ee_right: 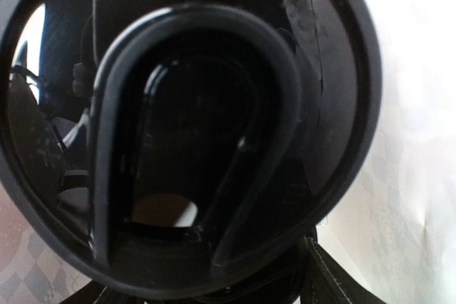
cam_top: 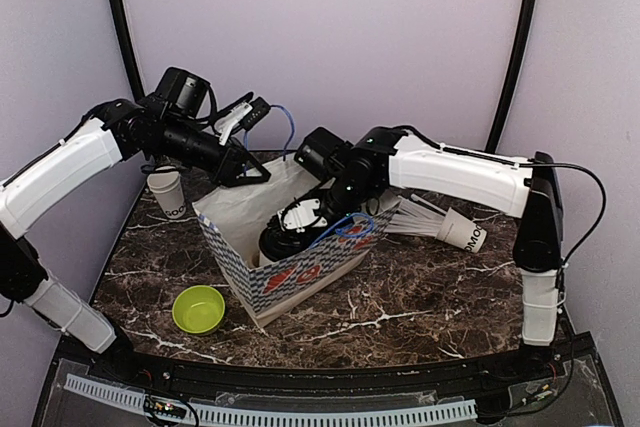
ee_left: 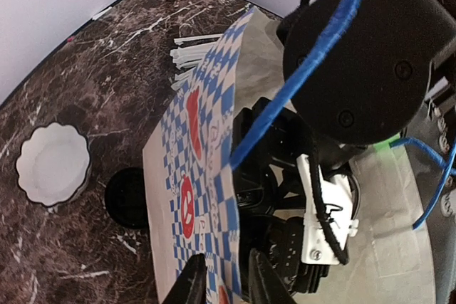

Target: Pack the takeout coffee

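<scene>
One takeout coffee cup, seen by its black lid [cam_top: 283,241], is inside the open blue-checked paper bag [cam_top: 300,273]. My right gripper [cam_top: 303,219] reaches into the bag and is shut on this cup. Its lid [ee_right: 192,126] fills the right wrist view, with both fingers [ee_right: 335,282] showing below it. A second lettered white cup [cam_top: 168,194] stands left of the bag, its top hidden under my left arm. My left gripper [ee_left: 226,260] straddles the bag's back wall [ee_left: 196,140], jaws narrowed with a gap. A black lid [ee_left: 128,197] sits just outside that wall.
A white cup [cam_top: 462,230] lies on its side right of the bag, spilling white straws [cam_top: 418,215]. A green bowl [cam_top: 198,309] sits at the front left. A white scalloped bowl [ee_left: 53,164] rests behind the bag. Blue cables hang over the bag.
</scene>
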You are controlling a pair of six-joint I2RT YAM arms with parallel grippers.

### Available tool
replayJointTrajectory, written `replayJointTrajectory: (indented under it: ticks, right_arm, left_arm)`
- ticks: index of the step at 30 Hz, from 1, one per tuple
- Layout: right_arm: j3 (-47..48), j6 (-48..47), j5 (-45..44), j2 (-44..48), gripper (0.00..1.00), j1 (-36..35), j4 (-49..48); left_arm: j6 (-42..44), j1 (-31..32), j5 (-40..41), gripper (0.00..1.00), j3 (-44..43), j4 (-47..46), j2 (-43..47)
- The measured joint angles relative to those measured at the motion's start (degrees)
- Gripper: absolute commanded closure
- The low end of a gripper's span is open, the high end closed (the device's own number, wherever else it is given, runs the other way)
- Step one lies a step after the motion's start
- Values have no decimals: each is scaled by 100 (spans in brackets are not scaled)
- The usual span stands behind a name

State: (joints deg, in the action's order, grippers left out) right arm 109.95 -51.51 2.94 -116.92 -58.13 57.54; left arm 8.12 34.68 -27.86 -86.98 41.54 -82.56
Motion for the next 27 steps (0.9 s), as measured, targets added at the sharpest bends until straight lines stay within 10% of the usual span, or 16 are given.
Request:
replayJointTrajectory:
  ticks: [5,27]
  right_arm:
    - [-297,59,-22,203,43,-109,-103]
    - [-2203,472,-1021,1526,40,-846,-828]
  left_arm:
    - [63,81,-68,100,-48,72,-122]
    - [326,1062,-136,100,-125,-483,-293]
